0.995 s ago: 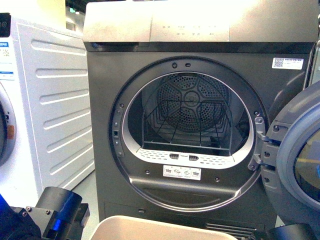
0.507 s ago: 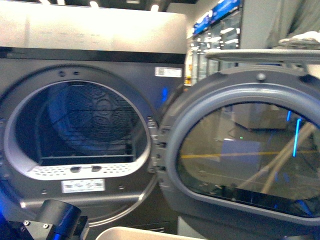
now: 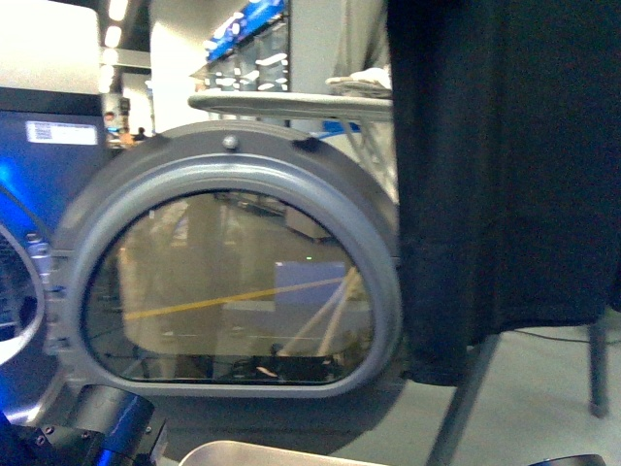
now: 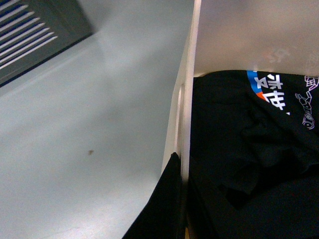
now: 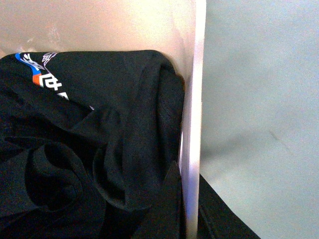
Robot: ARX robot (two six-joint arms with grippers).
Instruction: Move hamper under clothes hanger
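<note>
Front view: hamper [image 3: 272, 454] rim shows at the bottom edge, before the open dryer door [image 3: 228, 267]. The hanger [image 3: 460, 408] stands to its right, with a black garment [image 3: 505, 175] draped over it.
Left wrist view: left gripper [image 4: 181, 167] jaws sit astride the hamper wall, clamped on it. Black clothes [image 4: 239, 149] lie inside.
Right wrist view: right gripper [image 5: 189, 172] jaws pinch the hamper wall. Grey floor [image 5: 259, 99] lies outside.

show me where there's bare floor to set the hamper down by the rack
Bare floor under the hanging black garment, between the clothes hanger legs. Crowded leftward: the open dryer door fills that side. The hamper itself is filled with dark clothes.
</note>
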